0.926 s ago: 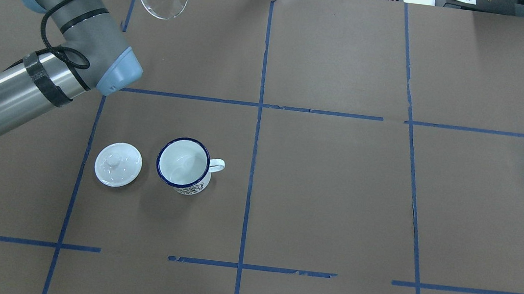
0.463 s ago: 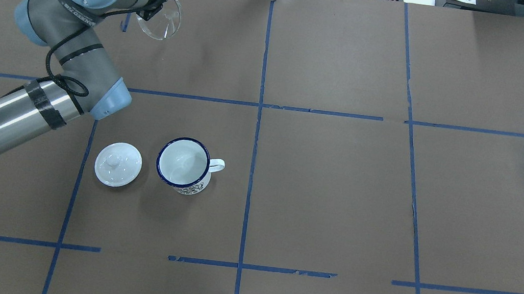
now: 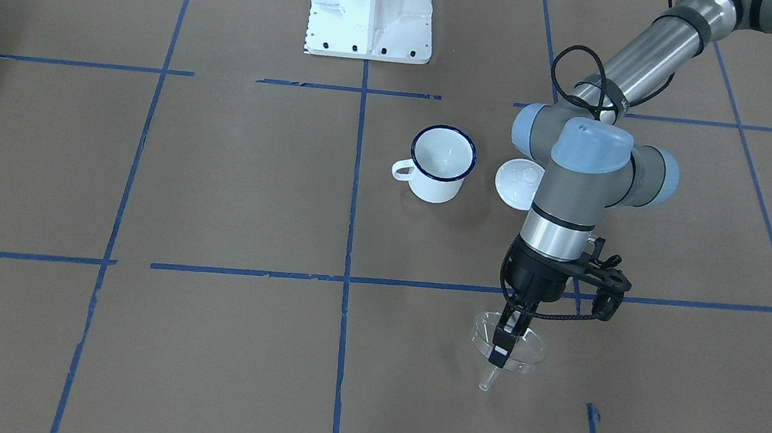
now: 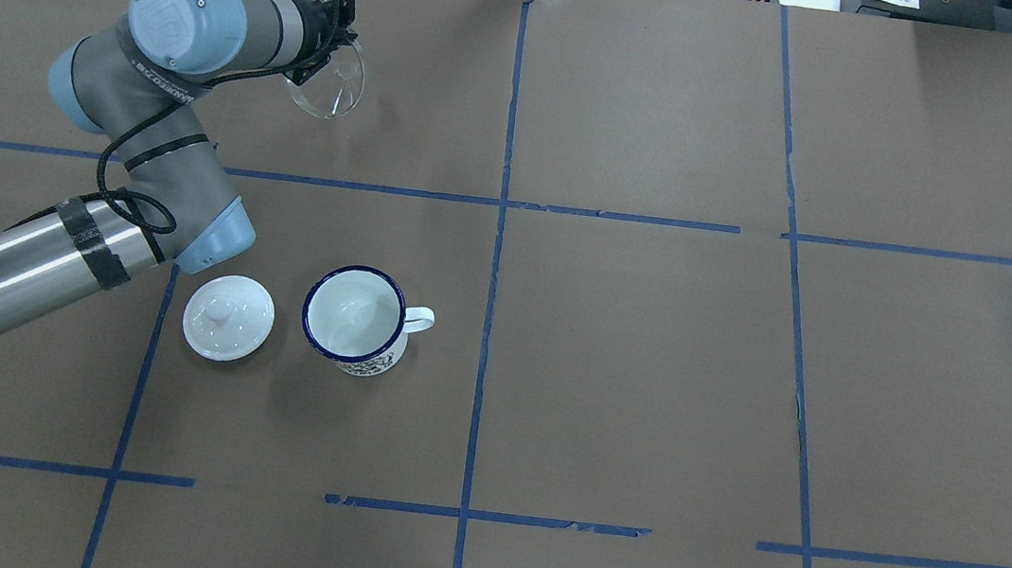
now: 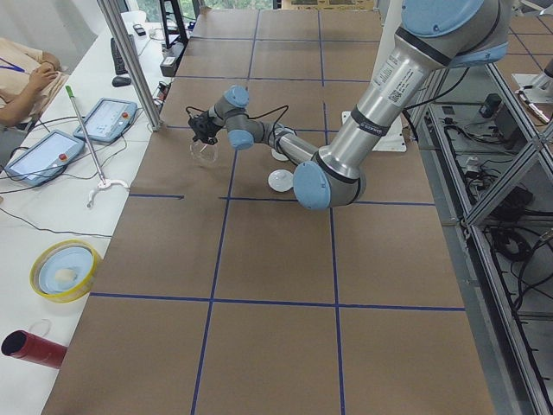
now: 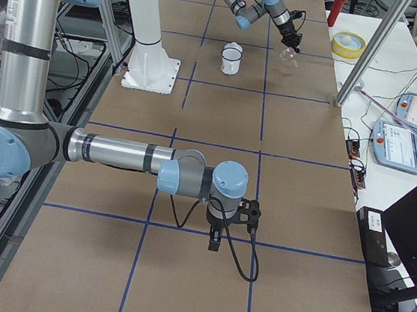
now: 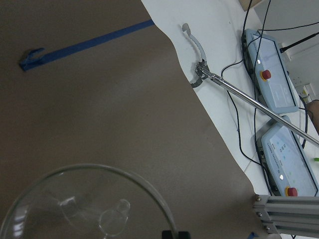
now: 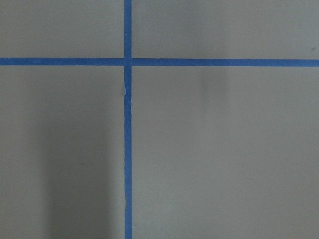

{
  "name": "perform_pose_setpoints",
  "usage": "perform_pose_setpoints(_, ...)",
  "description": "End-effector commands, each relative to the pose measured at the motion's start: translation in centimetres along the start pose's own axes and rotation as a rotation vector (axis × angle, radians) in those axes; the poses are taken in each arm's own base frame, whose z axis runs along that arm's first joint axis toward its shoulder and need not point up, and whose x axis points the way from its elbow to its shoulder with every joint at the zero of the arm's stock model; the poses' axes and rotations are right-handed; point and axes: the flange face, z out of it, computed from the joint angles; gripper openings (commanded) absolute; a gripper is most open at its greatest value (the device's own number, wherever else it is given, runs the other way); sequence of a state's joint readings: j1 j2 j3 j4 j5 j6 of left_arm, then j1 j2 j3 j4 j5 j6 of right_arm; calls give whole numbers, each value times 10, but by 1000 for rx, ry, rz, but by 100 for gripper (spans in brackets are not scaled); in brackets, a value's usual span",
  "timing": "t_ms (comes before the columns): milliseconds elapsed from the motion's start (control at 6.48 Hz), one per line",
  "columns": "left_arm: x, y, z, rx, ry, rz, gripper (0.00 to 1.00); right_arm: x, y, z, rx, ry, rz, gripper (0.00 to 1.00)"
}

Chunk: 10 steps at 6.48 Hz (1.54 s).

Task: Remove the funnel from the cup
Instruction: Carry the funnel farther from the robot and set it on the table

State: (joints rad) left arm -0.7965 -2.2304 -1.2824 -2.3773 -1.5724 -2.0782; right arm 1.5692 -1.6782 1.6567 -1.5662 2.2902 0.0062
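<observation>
The clear plastic funnel [image 3: 527, 350] hangs in my left gripper [image 3: 499, 350], which is shut on its rim. It is held just above the table, spout [image 3: 488, 380] pointing down, in the far left part of the overhead view [image 4: 338, 90]. It fills the bottom of the left wrist view [image 7: 89, 209]. The white cup with a dark blue rim [image 4: 355, 316] stands upright and empty, well apart from the funnel, handle to the right. My right gripper [image 6: 214, 241] shows only in the exterior right view, low over bare table; I cannot tell whether it is open or shut.
A white round knobbed lid [image 4: 228, 317] lies left of the cup, close under my left arm's elbow [image 4: 211, 236]. The table's far edge [image 7: 209, 124] runs near the funnel, with a reaching tool [image 7: 239, 92] and pendants beyond. The robot base [image 3: 372, 7] stands behind the cup.
My left arm has lowered the funnel, moving it only slightly sideways. Cup and lid have not moved.
</observation>
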Motion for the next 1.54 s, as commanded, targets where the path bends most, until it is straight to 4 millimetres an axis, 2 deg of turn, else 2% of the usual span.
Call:
perform_pose_setpoints(0,-14,-5,0,-16,25,-24,0,0,0,0,0,0,0,100)
perform_pose_setpoints(309,-18,0,3,-21,19,-23,0,0,0,0,0,0,0,100)
perform_pose_setpoints(463,-23,3,6,-22,9,-21,9,0,0,0,0,0,0,100)
perform_pose_setpoints(772,-29,9,10,-15,5,-18,48,0,0,0,0,0,0,100)
perform_pose_setpoints(926,-28,9,10,-15,5,-21,71,0,0,0,0,0,0,100)
perform_pose_setpoints(1081,-29,9,8,-13,-3,-13,88,0,0,0,0,0,0,100)
perform_pose_setpoints(1235,-51,-2,-2,-15,-39,36,94,0,0,0,0,0,0,100)
perform_pose_setpoints(1389,-50,8,-24,-64,-149,155,94,0,0,0,0,0,0,100)
